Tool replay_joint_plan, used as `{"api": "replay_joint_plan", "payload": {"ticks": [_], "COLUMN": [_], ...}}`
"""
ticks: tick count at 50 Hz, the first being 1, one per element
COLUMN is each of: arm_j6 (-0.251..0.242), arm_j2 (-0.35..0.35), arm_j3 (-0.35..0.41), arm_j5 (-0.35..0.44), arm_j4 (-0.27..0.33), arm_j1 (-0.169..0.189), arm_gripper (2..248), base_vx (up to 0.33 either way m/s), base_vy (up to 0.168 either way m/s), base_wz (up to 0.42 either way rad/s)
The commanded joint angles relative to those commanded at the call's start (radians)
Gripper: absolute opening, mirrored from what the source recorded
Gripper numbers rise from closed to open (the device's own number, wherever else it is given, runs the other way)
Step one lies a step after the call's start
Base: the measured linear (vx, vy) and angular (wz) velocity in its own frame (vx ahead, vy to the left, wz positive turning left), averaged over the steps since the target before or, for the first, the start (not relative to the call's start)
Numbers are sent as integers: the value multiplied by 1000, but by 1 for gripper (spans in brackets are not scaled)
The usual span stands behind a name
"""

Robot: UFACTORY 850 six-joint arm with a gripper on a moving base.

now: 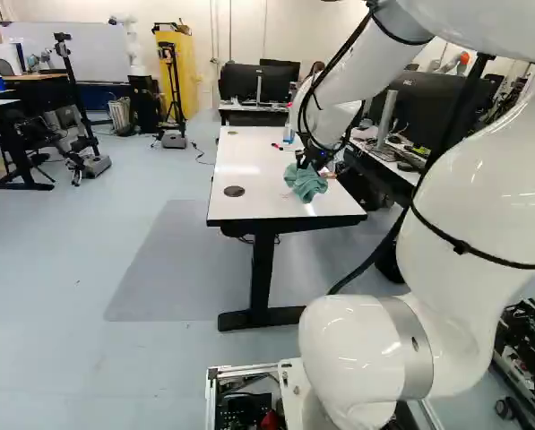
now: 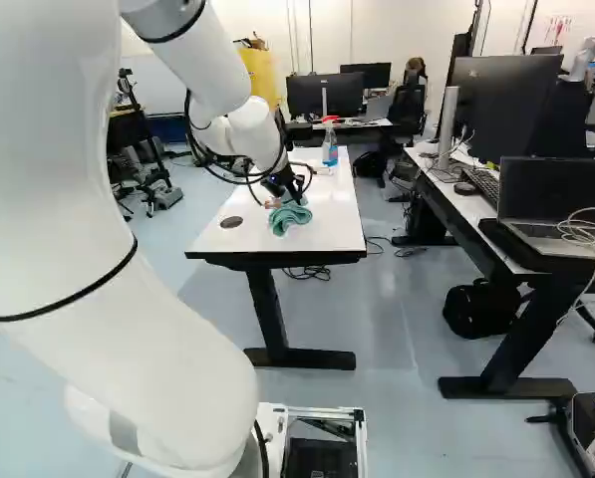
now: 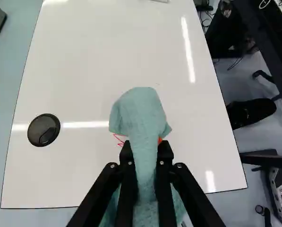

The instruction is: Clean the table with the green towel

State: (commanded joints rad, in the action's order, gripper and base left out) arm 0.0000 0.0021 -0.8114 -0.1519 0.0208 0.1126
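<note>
White arm (image 1: 473,215) parts loom closest in both base views, reaching out over the white surface (image 3: 84,165). At its end the claw (image 3: 146,151) has the towel (image 3: 140,111) pinched between its two fingers, one on either side; part of the cloth spreads ahead of the fingertips, and more bunches beneath the claw. In the base views the towel sits over the near part of the surface, apparently against it. A red scribble (image 3: 118,139) peeks out right beside the cloth, with the black cap (image 3: 44,130) off to that same side. Farther along the surface stands a spray bottle (image 2: 330,145).

Wiping looks to be the step in hand: the towel is picked up and the scribble is in reach, but still to be cleaned off. Next calls for light downward pressure and short strokes across the red lines, keeping cloth, not fingertips, on the surface.
</note>
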Motion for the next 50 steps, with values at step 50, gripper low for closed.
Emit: {"api": "replay_joint_plan", "payload": {"ticks": [50], "arm_j6": [0], "arm_j2": [-88], "arm_j3": [38], "arm_j5": [220], "arm_j4": [0], "arm_j1": [-12], "arm_gripper": [47], "base_vx": [0], "base_vy": [0], "base_wz": [0]}}
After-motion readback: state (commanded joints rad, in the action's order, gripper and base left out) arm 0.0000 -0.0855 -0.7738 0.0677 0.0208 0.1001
